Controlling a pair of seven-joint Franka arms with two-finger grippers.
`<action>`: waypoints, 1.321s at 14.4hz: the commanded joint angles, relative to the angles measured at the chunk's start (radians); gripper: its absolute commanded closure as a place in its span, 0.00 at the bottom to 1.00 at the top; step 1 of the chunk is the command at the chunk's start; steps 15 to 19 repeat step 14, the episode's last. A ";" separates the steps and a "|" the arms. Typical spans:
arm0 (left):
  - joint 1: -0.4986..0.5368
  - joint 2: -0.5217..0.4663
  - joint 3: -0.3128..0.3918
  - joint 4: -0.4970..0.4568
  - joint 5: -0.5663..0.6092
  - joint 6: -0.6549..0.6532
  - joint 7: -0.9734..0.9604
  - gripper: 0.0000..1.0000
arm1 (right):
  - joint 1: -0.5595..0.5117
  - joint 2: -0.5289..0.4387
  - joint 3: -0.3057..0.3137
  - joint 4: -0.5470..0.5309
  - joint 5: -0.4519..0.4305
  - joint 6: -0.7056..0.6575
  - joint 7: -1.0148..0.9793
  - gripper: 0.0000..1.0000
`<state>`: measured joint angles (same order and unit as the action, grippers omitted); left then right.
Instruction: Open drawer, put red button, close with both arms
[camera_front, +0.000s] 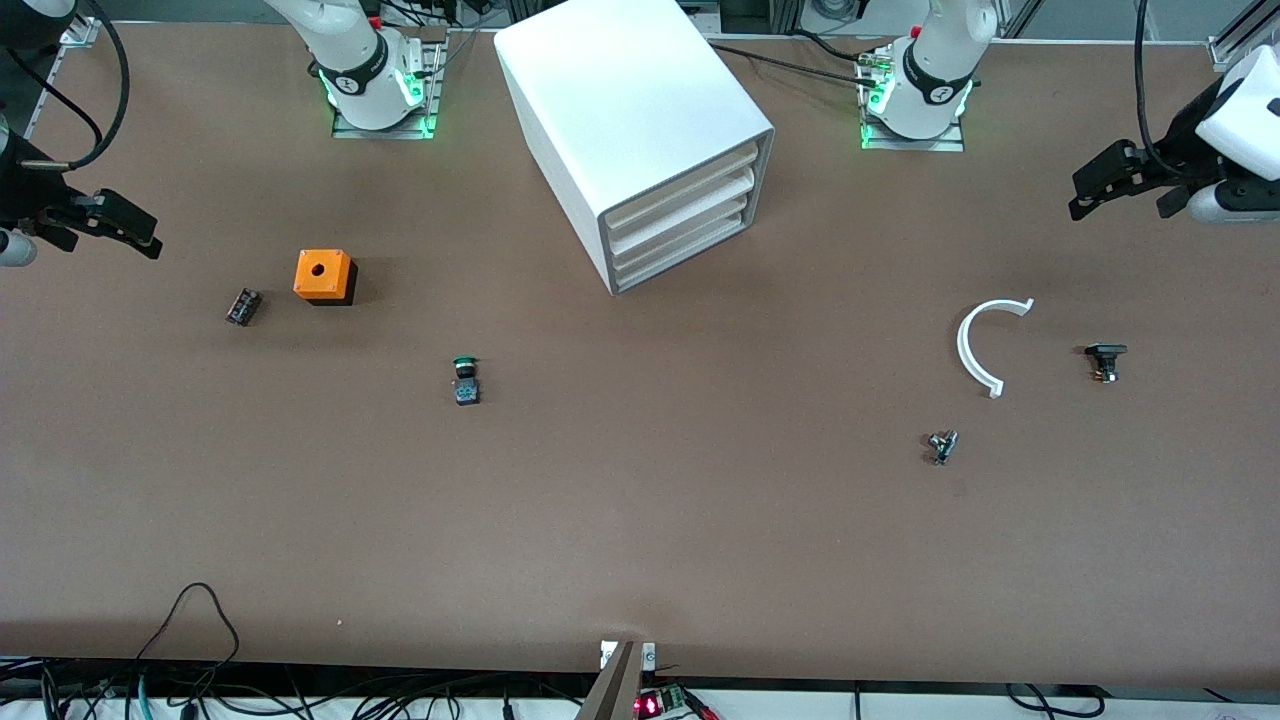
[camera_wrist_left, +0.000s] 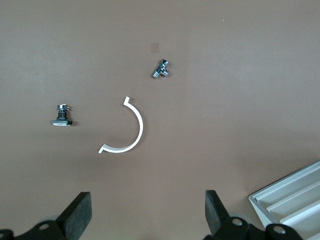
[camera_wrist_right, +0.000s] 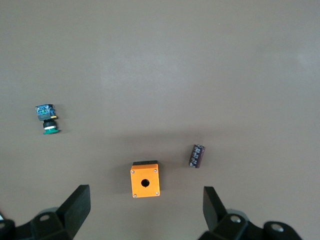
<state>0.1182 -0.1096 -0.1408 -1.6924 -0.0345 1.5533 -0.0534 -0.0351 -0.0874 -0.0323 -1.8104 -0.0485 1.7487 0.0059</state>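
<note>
Middle drawer shut, facing the left arm's end — left gripper nearer, spread, empty; right gripper also spread, empty; no red button visible.

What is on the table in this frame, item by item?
cabinet: one, white, between the arm bases
drawers: three, white, stacked in the cabinet, all shut
box with a hole: one, orange on black, toward the right arm's end
small cylinder: one, dark, beside the box
green button: one, green cap and dark body, nearer the front camera than the cabinet
half ring: one, white, toward the left arm's end
black-capped part: one, beside the half ring
metal fitting: one, silver, nearer the front camera than the half ring
red button: none seen
left gripper: black, jaws open, over the table's left-arm end
right gripper: black, jaws open, over the box
</note>
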 joint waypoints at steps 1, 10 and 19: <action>-0.008 0.025 0.006 0.051 0.019 -0.041 0.050 0.00 | 0.000 -0.009 -0.001 0.006 0.016 -0.005 -0.009 0.00; -0.005 0.038 0.009 0.053 0.016 -0.039 0.050 0.00 | -0.002 -0.009 -0.001 0.013 0.015 -0.017 -0.020 0.00; 0.009 0.039 0.009 0.054 0.015 -0.039 0.050 0.00 | 0.000 -0.009 0.000 0.028 0.015 -0.066 -0.015 0.00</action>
